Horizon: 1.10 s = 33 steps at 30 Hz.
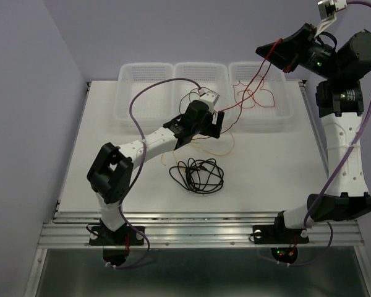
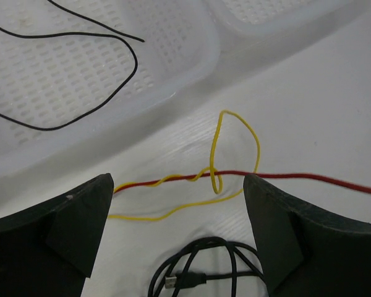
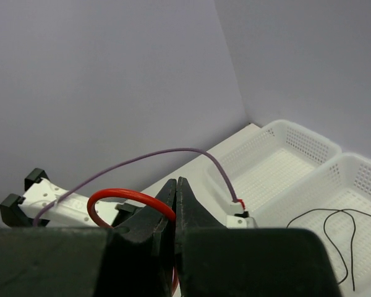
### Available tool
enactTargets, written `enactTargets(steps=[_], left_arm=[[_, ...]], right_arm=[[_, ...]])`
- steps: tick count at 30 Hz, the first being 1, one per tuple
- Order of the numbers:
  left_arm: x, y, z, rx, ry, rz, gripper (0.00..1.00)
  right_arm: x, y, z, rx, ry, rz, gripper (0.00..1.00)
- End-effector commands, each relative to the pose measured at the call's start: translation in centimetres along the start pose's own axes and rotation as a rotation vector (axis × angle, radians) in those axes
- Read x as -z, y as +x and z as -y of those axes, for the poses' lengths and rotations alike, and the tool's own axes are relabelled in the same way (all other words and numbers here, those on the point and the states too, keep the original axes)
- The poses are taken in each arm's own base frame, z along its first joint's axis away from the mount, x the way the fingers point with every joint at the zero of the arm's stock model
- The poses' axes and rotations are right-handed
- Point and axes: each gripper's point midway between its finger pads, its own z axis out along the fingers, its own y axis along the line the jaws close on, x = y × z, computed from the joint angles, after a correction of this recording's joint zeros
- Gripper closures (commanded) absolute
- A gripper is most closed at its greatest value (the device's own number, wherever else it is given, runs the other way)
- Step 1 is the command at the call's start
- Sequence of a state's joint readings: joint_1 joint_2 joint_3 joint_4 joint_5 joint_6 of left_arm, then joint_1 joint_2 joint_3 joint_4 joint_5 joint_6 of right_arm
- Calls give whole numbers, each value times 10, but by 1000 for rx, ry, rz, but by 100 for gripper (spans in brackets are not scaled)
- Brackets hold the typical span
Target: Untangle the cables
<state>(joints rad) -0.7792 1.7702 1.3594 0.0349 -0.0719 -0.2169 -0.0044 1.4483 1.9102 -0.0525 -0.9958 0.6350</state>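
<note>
Red cable (image 2: 334,181): thin, light and limp. It would likely sag and slip rather than hold a shape, so a firm pinch on a straight run, clear of any crossing, looked the best hold.
Red cable, place: strung from the raised right jaws down over the far right basket (image 1: 284,74), then on across the tabletop (image 1: 266,167) to pass between the left jaws.
Yellow cable (image 2: 225,112): thin and curly, lying on the tabletop. One loop appeared to twist round the red cable, touching it.
Thick black cable (image 1: 198,173): a loose coil with a plug, on the near side of the yellow one and apart from the red. Whether it touched the yellow could not be told.
Thin black wire (image 2: 135,65): lay alone in a basket.
Right jaws: clenched on a loop of the red cable, high on the right arm (image 1: 343,142).
Left jaws: released, spread wide either side of the red-yellow crossing, gripping nothing.
Risk: a pull on the red cable would probably drag the light yellow one along.
</note>
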Motion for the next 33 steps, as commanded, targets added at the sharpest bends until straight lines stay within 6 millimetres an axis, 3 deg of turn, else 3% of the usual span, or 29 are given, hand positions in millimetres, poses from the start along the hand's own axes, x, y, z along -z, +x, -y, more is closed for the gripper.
enactTargets(steps=[1, 6, 12, 16, 18, 21, 22, 23, 25, 27, 29, 30, 31, 32, 33], left_arm=[[-6, -46, 14, -15, 42, 106, 2], [-29, -32, 20, -30, 81, 62, 6], [-41, -16, 24, -10, 98, 14, 40], [-44, 0, 21, -7, 87, -31, 43], [-45, 10, 17, -6, 74, -56, 49], [-45, 15, 17, 8, 76, -70, 82], [-43, 13, 16, 25, 63, -72, 100], [-42, 12, 16, 31, 62, -72, 100], [-32, -4, 7, 59, -4, -24, 100], [-10, -26, -6, 91, -87, 26, 100], [9, -40, -12, 126, -127, 56, 100], [30, -61, -15, 143, -149, 109, 100], [43, -68, -20, 160, -177, 125, 100], [53, -75, -19, 163, -173, 137, 100], [75, -94, -22, 194, -191, 191, 100]], right_arm=[[1, -18, -31, 71, -78, 33, 99], [0, -20, -30, 62, -77, 36, 99], [0, -14, -23, 47, -61, 31, 99], [-1, -18, -21, 60, -41, 46, 99], [-1, -18, -20, 57, -39, 47, 99], [-1, -16, -17, 60, -29, 49, 99], [0, -13, -13, 63, -17, 46, 99], [0, -12, -10, 72, -9, 47, 99], [2, 0, 7, 62, 62, 26, 99], [6, 28, 36, 10, 161, -8, 99], [23, 48, 64, -16, 341, 10, 99], [31, 62, 78, -45, 412, 7, 99], [50, 98, 106, -108, 554, -9, 99], [59, 117, 117, -143, 615, -22, 99], [72, 162, 134, -221, 676, -81, 99]])
